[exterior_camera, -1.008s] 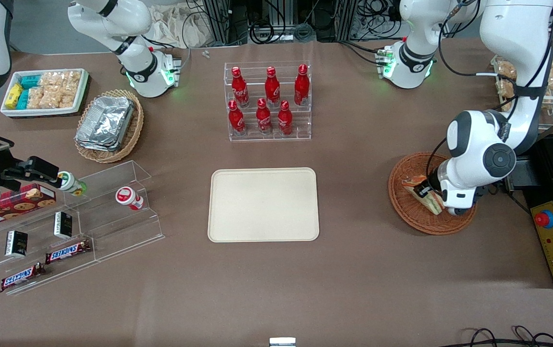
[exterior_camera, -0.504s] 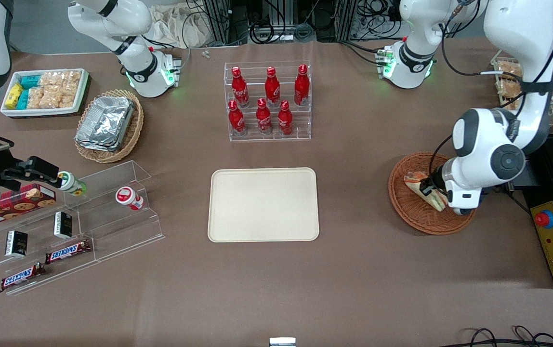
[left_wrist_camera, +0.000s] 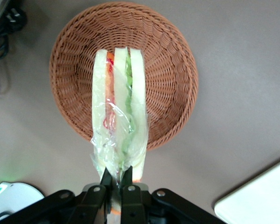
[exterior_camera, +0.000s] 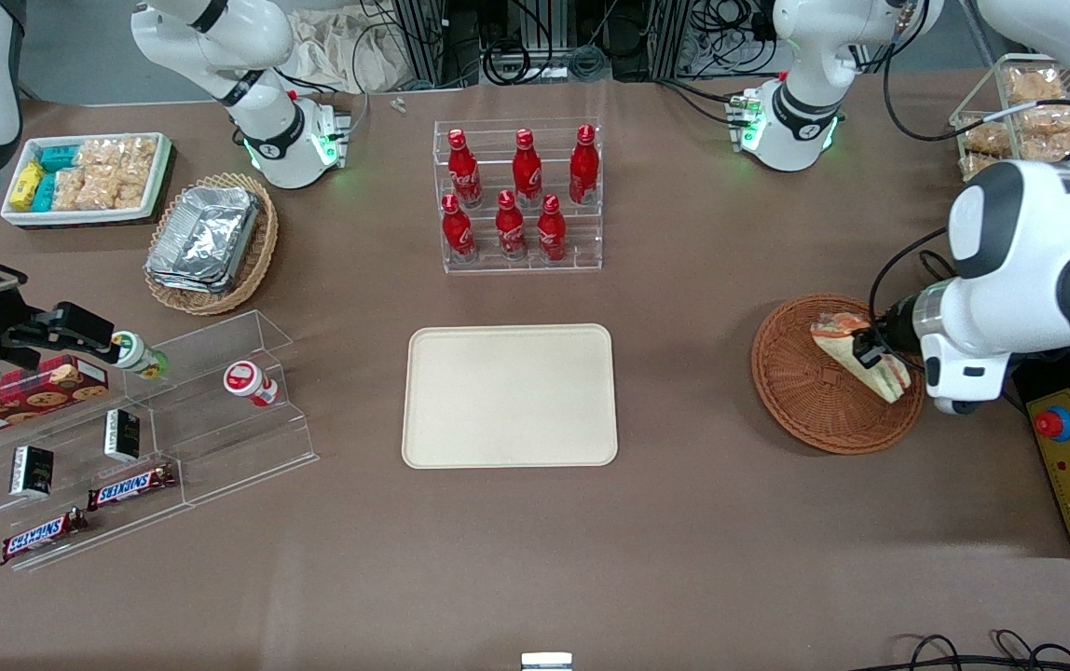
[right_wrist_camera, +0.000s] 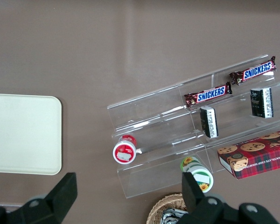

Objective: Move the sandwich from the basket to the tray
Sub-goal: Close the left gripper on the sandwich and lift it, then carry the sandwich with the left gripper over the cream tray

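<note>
While the gripper [left_wrist_camera: 115,179] pinches the plastic-wrapped triangular sandwich [left_wrist_camera: 120,132] by its edge, the wedge hangs above the round woven wicker basket [left_wrist_camera: 172,70], apart from the smooth beige tray [exterior_camera: 509,395]

"SNICKERS" on two choc bars [right_wrist_camera: 208,94] [right_wrist_camera: 252,70] in clear rack; other labels unreadable.

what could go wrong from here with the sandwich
The gripper above the basket pinches the sandwich only at its wrapped tip, so it may slip out or swing on the way. The slices could spread apart in the loose wrap. The tray lies close to the basket in the middle of the table, a short carry.
</note>
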{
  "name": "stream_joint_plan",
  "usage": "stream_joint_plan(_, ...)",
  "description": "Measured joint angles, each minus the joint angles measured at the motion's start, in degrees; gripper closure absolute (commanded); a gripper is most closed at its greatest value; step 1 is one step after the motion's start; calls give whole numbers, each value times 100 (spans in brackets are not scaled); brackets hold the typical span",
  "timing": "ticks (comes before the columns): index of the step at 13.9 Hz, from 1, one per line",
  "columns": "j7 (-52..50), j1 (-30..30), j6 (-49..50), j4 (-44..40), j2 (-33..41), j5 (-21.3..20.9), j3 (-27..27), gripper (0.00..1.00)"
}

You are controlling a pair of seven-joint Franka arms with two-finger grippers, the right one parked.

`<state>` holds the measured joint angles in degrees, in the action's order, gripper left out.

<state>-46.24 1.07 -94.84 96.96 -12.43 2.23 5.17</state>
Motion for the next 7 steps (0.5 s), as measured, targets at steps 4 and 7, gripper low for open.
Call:
stream_joint_plan(4, 173, 289, 377, -511, -3, 0, 129, 100)
stream_joint_plan(7, 74, 693, 460, -649, -12, 6, 225, 100)
